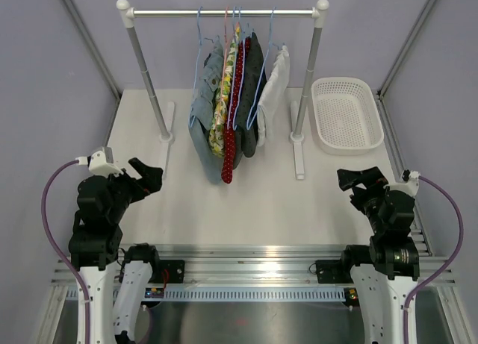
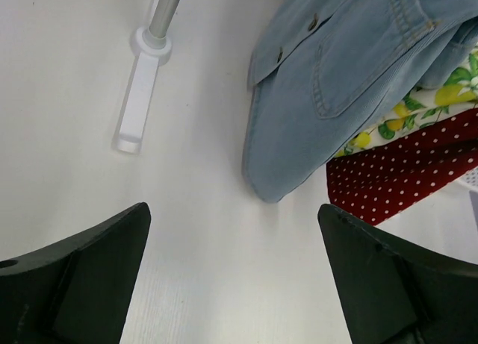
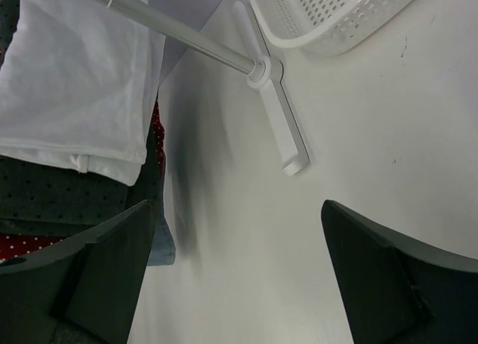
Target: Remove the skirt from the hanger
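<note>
Several garments hang close together on thin hangers [image 1: 199, 32] from the rack's rail [image 1: 224, 13]: a denim one [image 1: 202, 109], a lemon print [image 1: 221, 98], a long red polka-dot one [image 1: 229, 146], a dark dotted one [image 1: 251, 90] and a white one [image 1: 275, 79]. From these views I cannot tell which of them is the skirt. My left gripper [image 1: 149, 176] is open near the table's front left, short of the denim hem [image 2: 299, 135]. My right gripper [image 1: 351, 178] is open at the front right. Nothing lies between the fingers of either gripper [image 2: 232, 210] [image 3: 237, 206].
A white perforated basket [image 1: 347, 81] stands at the back right, beside the rack's right post. The rack's two flat feet [image 1: 166, 139] [image 1: 299, 156] reach forward over the white table. Slanted frame bars rise at both back corners.
</note>
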Controlling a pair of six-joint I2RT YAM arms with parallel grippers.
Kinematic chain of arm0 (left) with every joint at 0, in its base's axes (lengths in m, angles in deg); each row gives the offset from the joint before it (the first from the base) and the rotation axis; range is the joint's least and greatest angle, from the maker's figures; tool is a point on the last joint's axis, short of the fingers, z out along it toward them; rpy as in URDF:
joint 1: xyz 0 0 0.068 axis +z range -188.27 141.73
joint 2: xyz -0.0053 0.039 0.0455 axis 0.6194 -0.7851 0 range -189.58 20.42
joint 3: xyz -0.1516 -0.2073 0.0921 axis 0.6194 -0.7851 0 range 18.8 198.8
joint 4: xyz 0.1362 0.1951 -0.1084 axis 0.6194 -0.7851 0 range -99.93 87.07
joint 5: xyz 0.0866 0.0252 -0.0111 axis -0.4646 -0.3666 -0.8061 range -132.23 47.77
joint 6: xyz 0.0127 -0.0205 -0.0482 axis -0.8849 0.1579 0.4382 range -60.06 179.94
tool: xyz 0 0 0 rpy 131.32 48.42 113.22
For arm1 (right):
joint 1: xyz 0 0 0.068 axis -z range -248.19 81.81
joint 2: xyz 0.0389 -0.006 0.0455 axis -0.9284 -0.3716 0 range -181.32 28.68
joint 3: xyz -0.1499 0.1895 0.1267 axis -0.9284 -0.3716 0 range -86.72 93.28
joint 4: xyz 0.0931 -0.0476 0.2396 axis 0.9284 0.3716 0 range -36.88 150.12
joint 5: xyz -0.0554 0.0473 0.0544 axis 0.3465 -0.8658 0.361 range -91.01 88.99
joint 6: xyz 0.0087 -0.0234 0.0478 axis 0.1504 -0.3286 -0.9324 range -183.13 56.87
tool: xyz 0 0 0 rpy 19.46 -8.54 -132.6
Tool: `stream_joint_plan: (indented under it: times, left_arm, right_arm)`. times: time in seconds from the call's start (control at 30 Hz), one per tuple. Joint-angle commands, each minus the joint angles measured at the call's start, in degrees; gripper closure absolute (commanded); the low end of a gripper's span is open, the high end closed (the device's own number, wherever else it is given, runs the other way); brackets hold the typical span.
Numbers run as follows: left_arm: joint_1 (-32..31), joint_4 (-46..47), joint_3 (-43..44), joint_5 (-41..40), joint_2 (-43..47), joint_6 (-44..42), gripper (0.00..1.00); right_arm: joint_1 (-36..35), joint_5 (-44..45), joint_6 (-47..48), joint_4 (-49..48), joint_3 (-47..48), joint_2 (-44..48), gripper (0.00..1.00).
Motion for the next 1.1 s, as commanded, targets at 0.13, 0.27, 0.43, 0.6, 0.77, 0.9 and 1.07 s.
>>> stream_joint_plan:
  times: [0.13, 0.27, 0.43, 0.6, 0.77, 0.9, 1.07]
  left_arm:
    - [-0.29, -4.42, 8.81, -4.66, -0.3, -4.72, 0.01]
    - [-0.29, -8.91, 20.6, -5.12, -6.0, -7.27, 0.01]
    - [-0.64, -7.79, 29.93, 1.65, -14.52, -5.35, 0.01]
    - [-1.42, -10.41, 49.47, 2.98, -26.56, -3.85, 0.04]
    - [-20.01, -13.57, 68.74, -18.73, -41.22, -8.14, 0.01]
    - [-31.99, -22.35, 95.2, -21.99, -62.91, -11.32, 0.01]
    - [-40.88, -10.17, 83.95, -21.65, -61.56, -12.72, 0.01]
  right_arm:
    - [-0.04, 1.0, 1.89, 7.73, 2.79, 0.08, 0.03]
    - [-0.04, 1.53, 1.38, 8.0, 3.58, 0.78, 0.02]
    - [-0.04, -6.35, 4.88, 2.03, 7.18, -2.36, 0.01]
    - [-0.04, 5.98, 16.04, 14.73, 26.03, -18.77, 0.02]
    - [-0.04, 12.78, 20.27, 18.9, 38.29, -27.33, 0.02]
    - [-0.13, 11.56, 19.39, 19.34, 41.64, -28.84, 0.02]
    - [-0.04, 7.78, 20.0, 17.94, 38.58, -25.77, 0.02]
